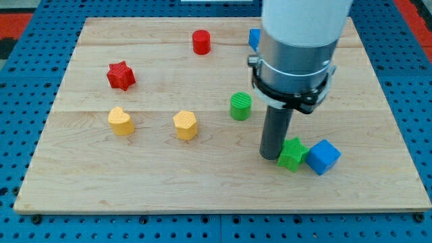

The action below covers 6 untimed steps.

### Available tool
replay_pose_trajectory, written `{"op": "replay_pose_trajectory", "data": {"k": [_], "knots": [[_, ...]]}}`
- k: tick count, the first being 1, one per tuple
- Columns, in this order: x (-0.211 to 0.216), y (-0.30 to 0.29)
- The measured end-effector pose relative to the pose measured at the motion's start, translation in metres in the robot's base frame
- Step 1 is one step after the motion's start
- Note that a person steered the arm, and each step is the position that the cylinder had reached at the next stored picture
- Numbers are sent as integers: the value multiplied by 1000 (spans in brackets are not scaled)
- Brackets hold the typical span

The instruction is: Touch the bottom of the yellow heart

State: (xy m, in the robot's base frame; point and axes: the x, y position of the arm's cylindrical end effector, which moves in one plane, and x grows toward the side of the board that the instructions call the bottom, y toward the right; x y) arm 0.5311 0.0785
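The yellow heart (121, 121) lies at the view's left on the wooden board (135, 189). My tip (271, 156) rests on the board at the view's right, far from the heart and below its level. The tip is right beside the green star (292, 153), at that block's left. The yellow hexagon (185, 125) lies between the heart and my tip.
A blue cube (323, 156) touches the green star's right side. A green cylinder (240, 106) stands up and left of the tip. A red star (121, 75) and a red cylinder (201, 42) lie toward the top. A blue block (254, 38) is partly hidden behind the arm.
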Motion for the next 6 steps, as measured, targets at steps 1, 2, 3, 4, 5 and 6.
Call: {"op": "replay_pose_trajectory", "data": {"k": [1, 2, 3, 4, 5, 6], "knots": [[0, -63], [0, -103], [0, -109], [0, -109], [0, -124], [-2, -193]]}}
